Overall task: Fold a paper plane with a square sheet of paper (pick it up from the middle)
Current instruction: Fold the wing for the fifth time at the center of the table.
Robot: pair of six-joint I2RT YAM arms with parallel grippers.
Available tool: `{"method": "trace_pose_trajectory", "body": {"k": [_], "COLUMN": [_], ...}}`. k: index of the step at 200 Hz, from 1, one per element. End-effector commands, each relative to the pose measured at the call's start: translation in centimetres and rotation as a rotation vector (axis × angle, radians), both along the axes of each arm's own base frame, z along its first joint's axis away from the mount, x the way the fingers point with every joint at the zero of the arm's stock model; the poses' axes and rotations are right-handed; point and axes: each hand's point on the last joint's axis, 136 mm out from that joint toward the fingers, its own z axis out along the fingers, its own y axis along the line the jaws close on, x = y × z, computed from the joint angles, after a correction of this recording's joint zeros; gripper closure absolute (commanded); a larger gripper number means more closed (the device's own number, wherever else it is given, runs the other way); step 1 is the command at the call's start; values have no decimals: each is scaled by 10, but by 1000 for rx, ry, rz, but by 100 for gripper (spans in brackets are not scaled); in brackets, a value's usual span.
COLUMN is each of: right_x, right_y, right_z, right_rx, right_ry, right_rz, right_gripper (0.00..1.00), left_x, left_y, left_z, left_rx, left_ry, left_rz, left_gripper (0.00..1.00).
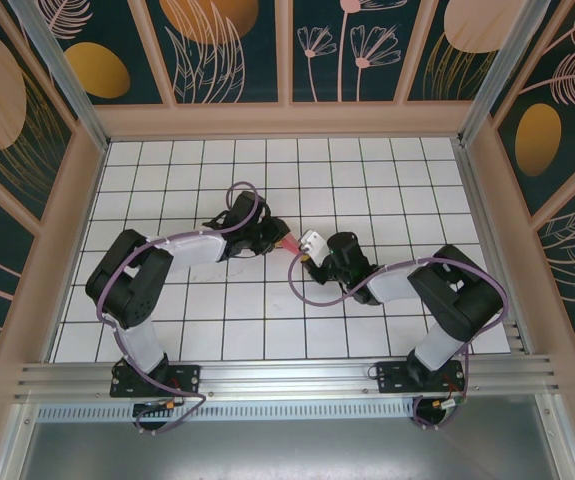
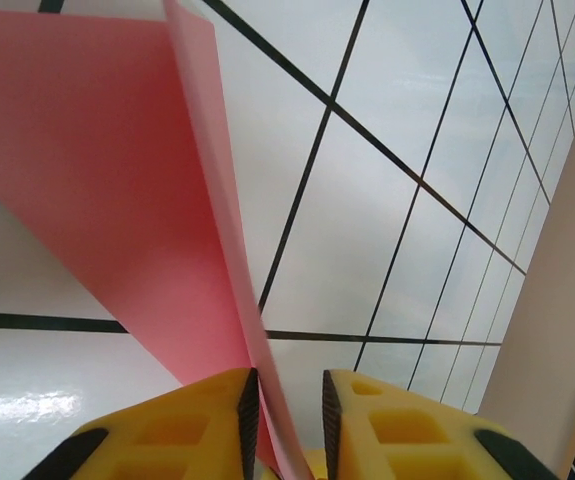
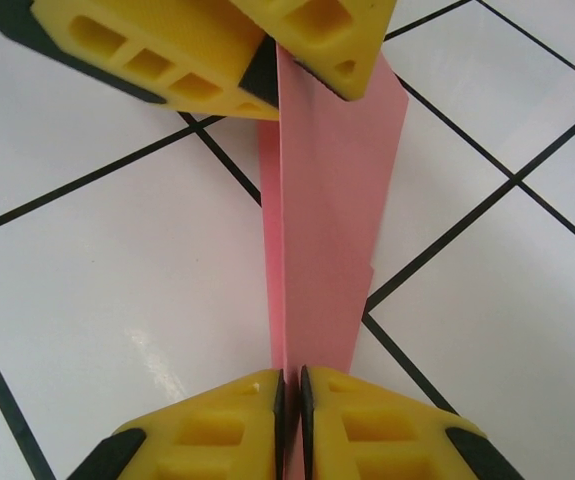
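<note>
Mid-fold: pink sheet at centre of top view, right gripper clamped on it, left gripper jaws slightly apart around it; probably needs left re-pinch before next crease.

From above the paper is just a tiny pink sliver, folds impossible to make out; left wrist cam crops its top.

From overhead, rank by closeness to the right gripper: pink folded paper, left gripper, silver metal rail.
1. Pink folded paper, pinched in it, centre.
2. Left gripper, just to its left.
3. Silver metal rail, along the near edge.
</note>
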Motion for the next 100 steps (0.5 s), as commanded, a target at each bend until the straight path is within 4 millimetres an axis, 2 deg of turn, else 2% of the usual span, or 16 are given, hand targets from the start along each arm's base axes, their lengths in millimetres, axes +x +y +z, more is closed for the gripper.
{"method": "trace_pose_trajectory", "body": {"k": [1,37,93,95,100], "right_x": [-1,5,27,27,28], "right_y": [6,15,28,28,29], "right_z": [8,12,19,19,20], "right_rx": [11,37,63,64,67], "right_ry": [-24,-28,-73,-74,-76], "right_rz": [26,21,-14,-14,-12], "right_gripper": [81,75,73,73,72], "left_x": [-5,-5,-5,-9,-11], "left_y": [1,-1,-3,0,1], "left_z": [-9,-7,-4,-10,-13], "left_rx": [7,-12,-30,-20,-19], "left_ry": [24,23,29,45,51], "left_rz": [-20,-25,-17,-15,-14], "left_gripper": [81,93,95,95,95]}}
